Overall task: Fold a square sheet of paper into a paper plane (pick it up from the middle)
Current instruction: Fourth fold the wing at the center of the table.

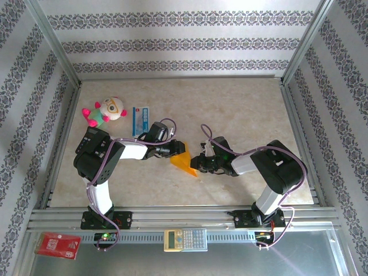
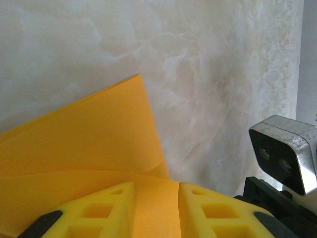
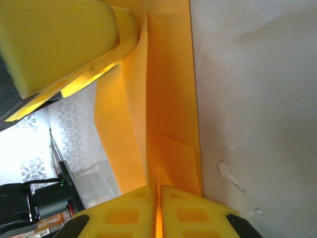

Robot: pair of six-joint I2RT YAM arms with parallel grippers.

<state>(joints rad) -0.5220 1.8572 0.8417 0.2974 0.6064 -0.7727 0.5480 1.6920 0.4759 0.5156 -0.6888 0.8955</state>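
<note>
The orange-yellow sheet of paper (image 1: pixel 185 160) is folded and stands up off the table between the two grippers. My left gripper (image 1: pixel 175 148) is at its left end. In the left wrist view the yellow foam jaws (image 2: pixel 156 191) stand apart, with the paper (image 2: pixel 89 134) spanning the gap behind them. My right gripper (image 1: pixel 198 164) is at the paper's right end. Its jaws (image 3: pixel 158 191) are pressed almost together on a crease of the paper (image 3: pixel 168 99), which runs into the thin slit. A left finger (image 3: pixel 59 39) rests on the far end. The sheet is folded like a paper plane.
A plush toy (image 1: pixel 106 111) and a blue-and-white packet (image 1: pixel 141 119) lie at the back left. A calculator (image 1: pixel 185 239) and a red box (image 1: pixel 57 245) sit on the front rail. The right wrist's camera (image 2: pixel 285 153) is close to the left fingers.
</note>
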